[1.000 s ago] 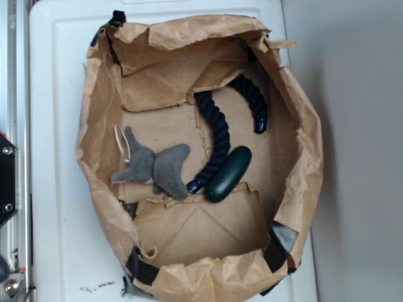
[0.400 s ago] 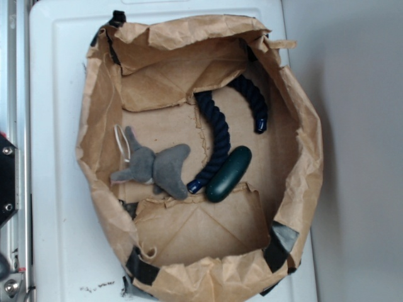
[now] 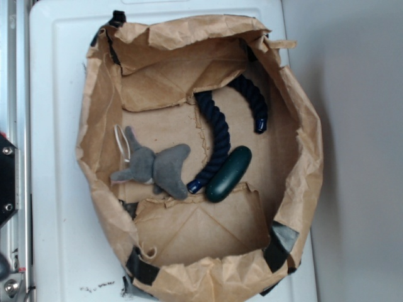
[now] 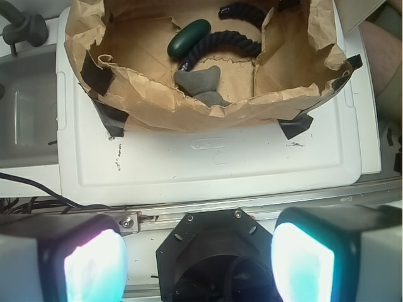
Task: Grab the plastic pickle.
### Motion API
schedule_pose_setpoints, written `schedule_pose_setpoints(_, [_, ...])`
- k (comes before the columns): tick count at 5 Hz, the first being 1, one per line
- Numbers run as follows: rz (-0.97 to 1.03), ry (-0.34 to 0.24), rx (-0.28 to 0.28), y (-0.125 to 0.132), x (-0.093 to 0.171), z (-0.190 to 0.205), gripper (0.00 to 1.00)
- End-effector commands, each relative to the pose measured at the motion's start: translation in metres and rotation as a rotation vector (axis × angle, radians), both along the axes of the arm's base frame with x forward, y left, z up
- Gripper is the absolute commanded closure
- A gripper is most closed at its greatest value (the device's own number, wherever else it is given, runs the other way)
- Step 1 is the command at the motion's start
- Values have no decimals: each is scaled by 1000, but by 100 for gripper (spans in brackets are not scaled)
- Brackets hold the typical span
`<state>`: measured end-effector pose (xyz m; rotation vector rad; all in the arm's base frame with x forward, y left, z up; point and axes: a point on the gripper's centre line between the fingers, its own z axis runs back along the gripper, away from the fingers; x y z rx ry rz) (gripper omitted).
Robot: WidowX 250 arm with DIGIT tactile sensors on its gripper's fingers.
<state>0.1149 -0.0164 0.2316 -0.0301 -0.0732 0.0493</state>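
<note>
The plastic pickle is a glossy dark green oblong lying on the floor of a brown paper-lined bin, right of centre, touching the lower end of a navy rope. In the wrist view the pickle shows at the top, far from my gripper. My gripper hangs high over the robot base outside the bin, open, with nothing between its pale pads. It does not show in the exterior view.
A grey plush elephant lies left of the pickle, next to the rope's tip. The crumpled paper walls rise around all the objects. The bin sits on a white tray; a metal rail runs between it and my gripper.
</note>
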Motion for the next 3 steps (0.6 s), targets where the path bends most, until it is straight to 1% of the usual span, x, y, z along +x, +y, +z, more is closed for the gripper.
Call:
schedule_pose_setpoints(1, [176,-66,-5,-11,12,3,0])
schedule_pose_setpoints(2, [265,-89,18,-19,21,-10,0])
schedule_pose_setpoints(3, [283,-89,24,-17,43,-19,0])
